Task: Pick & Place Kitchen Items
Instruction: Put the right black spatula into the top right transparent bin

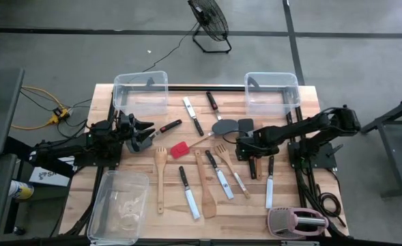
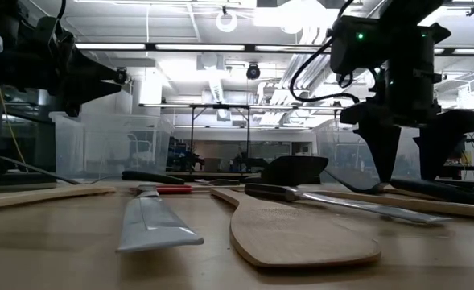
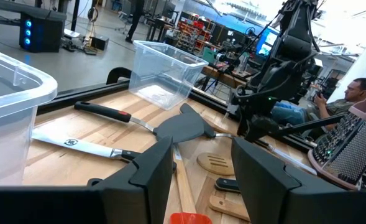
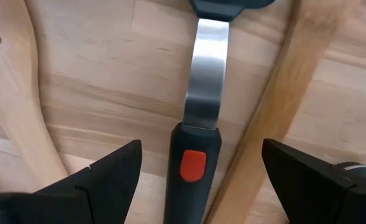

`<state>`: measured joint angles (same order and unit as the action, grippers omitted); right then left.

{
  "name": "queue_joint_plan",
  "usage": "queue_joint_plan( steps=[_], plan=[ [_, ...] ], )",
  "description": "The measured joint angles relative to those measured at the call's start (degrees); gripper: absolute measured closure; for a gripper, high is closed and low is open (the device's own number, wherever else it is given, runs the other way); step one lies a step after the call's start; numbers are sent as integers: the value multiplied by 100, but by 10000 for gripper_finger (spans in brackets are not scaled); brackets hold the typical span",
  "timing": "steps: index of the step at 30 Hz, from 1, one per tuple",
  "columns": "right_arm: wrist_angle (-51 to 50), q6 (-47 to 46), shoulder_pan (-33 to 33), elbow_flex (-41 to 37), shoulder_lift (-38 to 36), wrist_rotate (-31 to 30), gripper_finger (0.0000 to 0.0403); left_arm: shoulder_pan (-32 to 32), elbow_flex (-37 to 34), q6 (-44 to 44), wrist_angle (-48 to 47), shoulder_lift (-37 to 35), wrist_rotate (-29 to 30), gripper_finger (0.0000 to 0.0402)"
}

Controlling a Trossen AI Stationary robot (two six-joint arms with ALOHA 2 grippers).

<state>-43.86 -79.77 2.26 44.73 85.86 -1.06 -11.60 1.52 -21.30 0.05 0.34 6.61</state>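
We see the right gripper (image 4: pixel 198 171) spread wide, straddling a spatula (image 4: pixel 201 124) with a glossy black handle and flat steel neck, lying on grained wooden table (image 1: pixel 289 205). Left gripper (image 1: pixel 143 134) hovers half-parted, empty, beside the clear plastic bin (image 1: pixel 140 92).

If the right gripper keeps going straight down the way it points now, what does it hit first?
Most likely the spatula's black handle with the red dot. The right gripper is open and points down over it, one finger on each side, wooden utensils flanking. Height above the table is unclear.
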Motion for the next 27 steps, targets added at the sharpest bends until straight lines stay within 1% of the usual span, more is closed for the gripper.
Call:
queue_joint_plan(
  steps=[5, 7, 9, 13, 18, 22, 27],
  plan=[
    [87, 4, 0, 0, 51, -11, 78, 1, 1, 0, 0, 1, 0, 239],
    [143, 7, 0, 0, 51, -19, 85, -1, 2, 0, 1, 1, -1, 239],
    [157, 10, 0, 0, 51, -22, 100, 1, 1, 0, 0, 1, 0, 239],
    [162, 33, 0, 0, 51, -31, 143, 0, 1, 0, 0, 0, 0, 239],
    [164, 46, 0, 0, 51, -163, 189, 1, 1, 0, 0, 0, 0, 239],
    [167, 48, 0, 0, 68, -196, 208, 1, 0, 0, 0, 2, 0, 239],
    [207, 48, 45, 0, 214, -133, 215, 0, 1, 0, 0, 1, -1, 239]
  ],
)
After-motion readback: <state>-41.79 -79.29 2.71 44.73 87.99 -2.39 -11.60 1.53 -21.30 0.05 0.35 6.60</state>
